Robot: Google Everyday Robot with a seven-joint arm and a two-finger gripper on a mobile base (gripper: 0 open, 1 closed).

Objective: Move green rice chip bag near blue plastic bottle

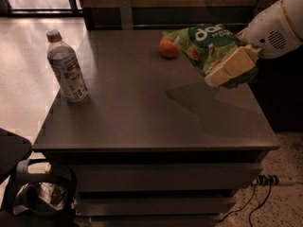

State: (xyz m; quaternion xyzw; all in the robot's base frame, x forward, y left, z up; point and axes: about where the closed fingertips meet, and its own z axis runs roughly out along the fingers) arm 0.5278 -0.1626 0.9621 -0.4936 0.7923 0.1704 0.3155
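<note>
The green rice chip bag [204, 45] hangs in the air above the right side of the dark table [142, 112], partly covering the apple behind it. My gripper [232, 66] comes in from the right and is shut on the bag's right end with its tan fingers [226, 70]. The blue plastic bottle [67, 67] stands upright near the table's left edge, far to the left of the bag. The bag casts a shadow on the table right of centre.
An orange-red apple [166, 48] sits at the back of the table, just left of the bag. Dark drawers lie below the tabletop. A cable and power strip [270, 179] lie on the floor at the right. A black object [28, 193] stands at the lower left.
</note>
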